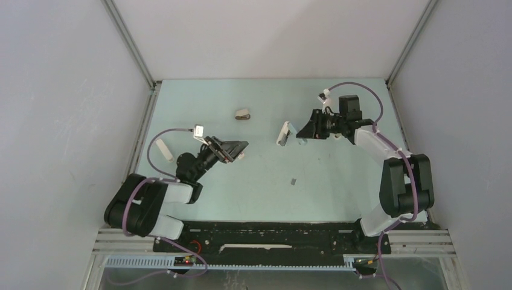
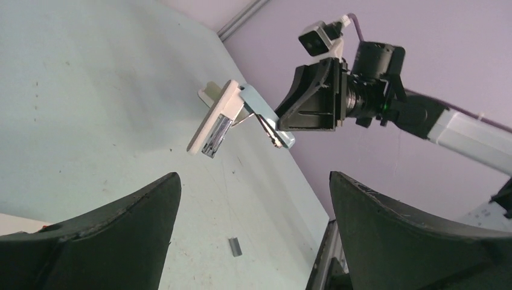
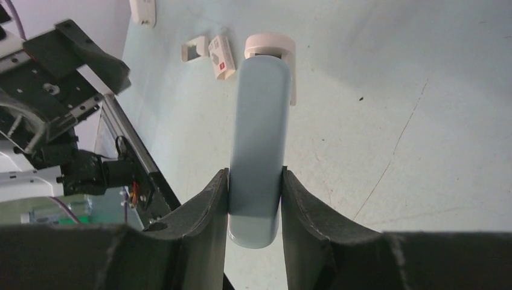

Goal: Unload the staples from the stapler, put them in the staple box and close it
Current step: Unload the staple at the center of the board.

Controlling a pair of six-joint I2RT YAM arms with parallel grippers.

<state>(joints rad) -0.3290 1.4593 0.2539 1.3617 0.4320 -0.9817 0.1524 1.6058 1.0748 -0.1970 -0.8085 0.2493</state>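
The pale-blue stapler [image 3: 258, 139] with its whitish end [image 3: 270, 45] stands between my right gripper's [image 3: 253, 178] fingers, which are shut on it. In the left wrist view the stapler [image 2: 265, 115] hangs above the table, swung open. Its white base [image 2: 208, 121] and metal channel are parted from the blue arm, held by the right gripper [image 2: 308, 103]. A short grey strip of staples [image 2: 235, 246] lies on the table, seen from above in the middle [image 1: 293, 180]. My left gripper [image 2: 253, 181] is open and empty, left of the stapler [image 1: 284, 133] and apart from it.
A squat dark item with a white part [image 1: 242, 115] sits at the back middle. A small white box [image 1: 163, 150] lies at the left edge. Two more small white boxes [image 3: 222, 57] lie by the left gripper [image 1: 236, 148]. Walls enclose the table.
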